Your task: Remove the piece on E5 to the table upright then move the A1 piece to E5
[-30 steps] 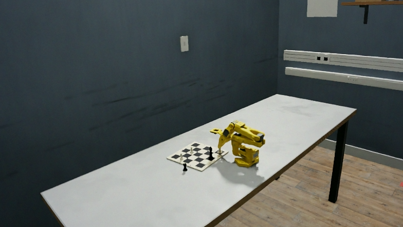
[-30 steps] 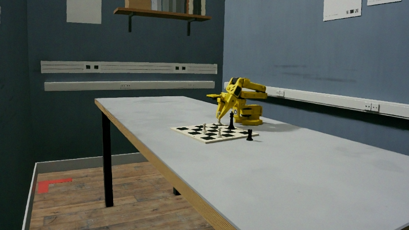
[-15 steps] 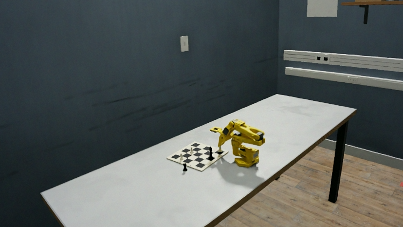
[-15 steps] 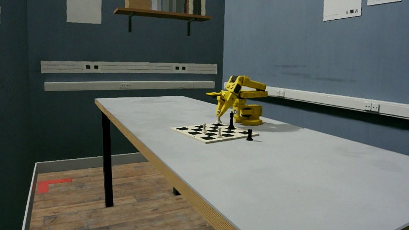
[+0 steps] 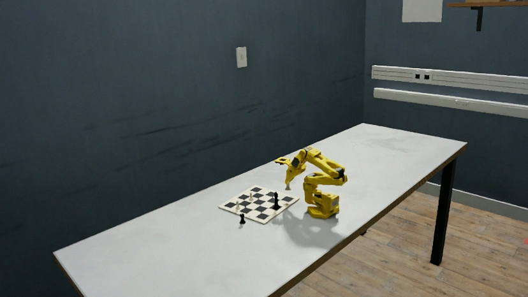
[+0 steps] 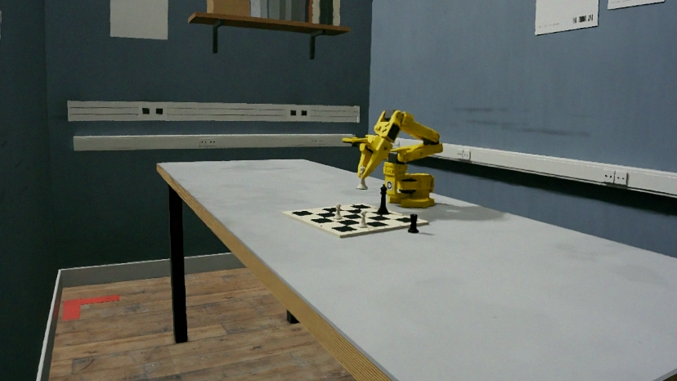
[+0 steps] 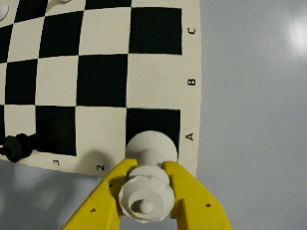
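You have the white turned chess piece (image 7: 148, 186) pinched between the yellow plastic fingers, which are drawn nearly all the way together around its narrow neck. From the wrist view you look down on its crown-like head with a small knob, ringed collars beneath it, and a broad round foot below; the surface is smooth, matte and cream-white. It hangs upright, lifted off the flat black-and-cream chequered board (image 5: 258, 203): in the exterior view its foot (image 6: 361, 185) sits above the grey desk (image 6: 426, 284) surface, above the board's corner nearest the arm's yellow base (image 5: 324, 206). In the wrist view the foot overlaps the dark corner square beside the letter A printed on the board's edge.

On the board you can see a tall black piece (image 5: 275, 201) with a slender stem, standing upright near the edge closest to the arm's base, and two small white pawn-like pieces (image 6: 338, 211) (image 6: 362, 219) further in towards the board's middle. A short black piece (image 5: 242, 218) with a flat top stands upright on the desk, just beside one of the board's side edges. The board looks thin and card-like, with pale borders carrying letters and numerals. The desk top is a smooth, faintly mottled grey slab with a layered wooden edge.
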Robot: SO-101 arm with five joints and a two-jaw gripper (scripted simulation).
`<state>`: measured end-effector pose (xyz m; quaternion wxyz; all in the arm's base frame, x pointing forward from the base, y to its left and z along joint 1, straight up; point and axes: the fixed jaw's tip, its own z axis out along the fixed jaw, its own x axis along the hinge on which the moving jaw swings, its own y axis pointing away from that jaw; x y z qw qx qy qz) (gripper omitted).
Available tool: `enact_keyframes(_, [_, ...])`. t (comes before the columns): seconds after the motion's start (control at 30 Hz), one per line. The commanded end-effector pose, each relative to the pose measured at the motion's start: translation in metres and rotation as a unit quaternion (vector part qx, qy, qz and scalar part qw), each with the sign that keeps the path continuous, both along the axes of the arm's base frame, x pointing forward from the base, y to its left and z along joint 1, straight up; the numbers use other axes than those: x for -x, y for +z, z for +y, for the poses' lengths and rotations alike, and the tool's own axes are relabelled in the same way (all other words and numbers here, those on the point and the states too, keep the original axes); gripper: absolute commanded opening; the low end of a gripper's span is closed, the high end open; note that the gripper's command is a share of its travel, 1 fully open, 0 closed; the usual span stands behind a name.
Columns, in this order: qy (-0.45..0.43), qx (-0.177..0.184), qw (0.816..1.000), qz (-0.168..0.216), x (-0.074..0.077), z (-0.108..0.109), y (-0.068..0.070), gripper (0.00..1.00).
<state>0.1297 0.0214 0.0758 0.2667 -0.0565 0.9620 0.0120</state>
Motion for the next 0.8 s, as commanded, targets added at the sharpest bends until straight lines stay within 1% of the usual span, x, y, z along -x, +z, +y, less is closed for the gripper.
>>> enact_keyframes(0.0, [0.000, 0.002, 1.000, 0.001, 0.001, -0.001, 0.008, 0.00])
enact_keyframes(0.17, [0.000, 0.002, 1.000, 0.001, 0.001, -0.001, 0.018, 0.00])
enact_keyframes(0.33, [0.000, 0.002, 1.000, 0.001, 0.001, -0.001, 0.025, 0.00])
enact_keyframes(0.77, [0.000, 0.002, 1.000, 0.001, 0.001, -0.001, 0.027, 0.00])
